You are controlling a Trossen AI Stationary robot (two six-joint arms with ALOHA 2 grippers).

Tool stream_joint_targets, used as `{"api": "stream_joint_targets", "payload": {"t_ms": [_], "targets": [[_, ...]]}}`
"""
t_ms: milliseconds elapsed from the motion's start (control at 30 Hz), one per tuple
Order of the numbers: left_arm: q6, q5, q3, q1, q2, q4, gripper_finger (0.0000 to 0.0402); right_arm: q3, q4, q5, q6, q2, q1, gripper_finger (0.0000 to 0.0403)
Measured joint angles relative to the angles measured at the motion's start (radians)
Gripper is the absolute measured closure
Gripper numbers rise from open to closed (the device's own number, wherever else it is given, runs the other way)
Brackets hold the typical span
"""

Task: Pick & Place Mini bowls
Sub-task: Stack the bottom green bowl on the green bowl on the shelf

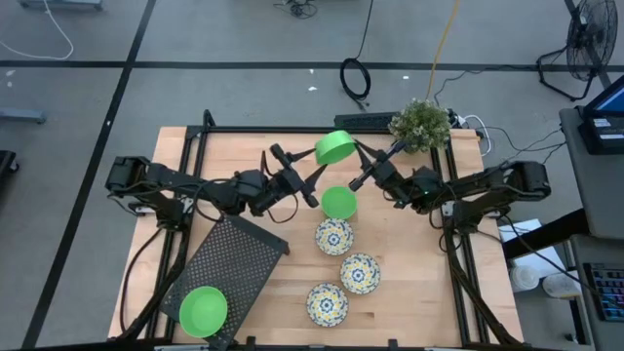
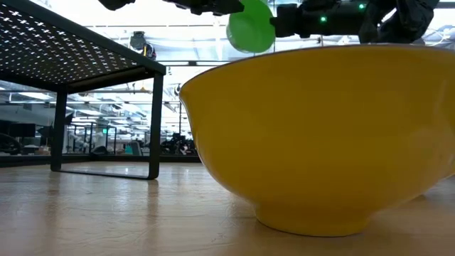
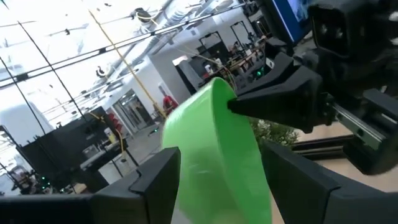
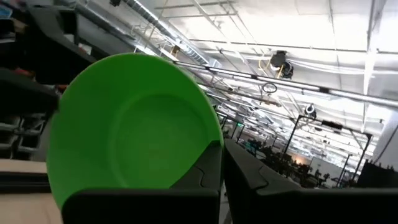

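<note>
One mini bowl point(image 1: 204, 311) is carried on the mesh tray point(image 1: 234, 261) near the table's point(image 1: 419, 292) left front corner; three patterned bowls point(image 1: 333, 236) are clustered at centre front, another bowl point(image 1: 339, 202) just behind them

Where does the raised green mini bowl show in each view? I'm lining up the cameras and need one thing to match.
High view: raised green mini bowl at top centre, between both arms.
Low view: top centre, above the yellow bowl.
Left wrist view: centre, between the left pincer fingers.
Right wrist view: left half.
Shared landmark: the right pincer shut on its rim.
</note>
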Motion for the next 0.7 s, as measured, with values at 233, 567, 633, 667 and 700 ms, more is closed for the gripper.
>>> {"api": "stream_joint_targets", "payload": {"t_ms": [233,567,633,667,700], "targets": [[0.054,-0.115,0.000,0.000,0.000,0.009,0.0172,0.047,0.038,0.072,-0.093,0.055,0.039,0.0403],[0.072,-0.235,0.000,0.002,0.000,0.041,0.0172,0.047,0.068,0.070,-0.101,0.057,0.063,0.0403],[0.071,-0.236,0.000,0.002,0.000,0.040,0.0172,0.047,0.068,0.070,-0.102,0.057,0.063,0.0403],[0.071,-0.239,0.000,0.003,0.000,0.041,0.0172,0.047,0.068,0.070,-0.102,0.057,0.063,0.0403],[0.069,-0.242,0.000,0.003,0.000,0.041,0.0172,0.047,0.068,0.070,-0.101,0.057,0.063,0.0403]]}}
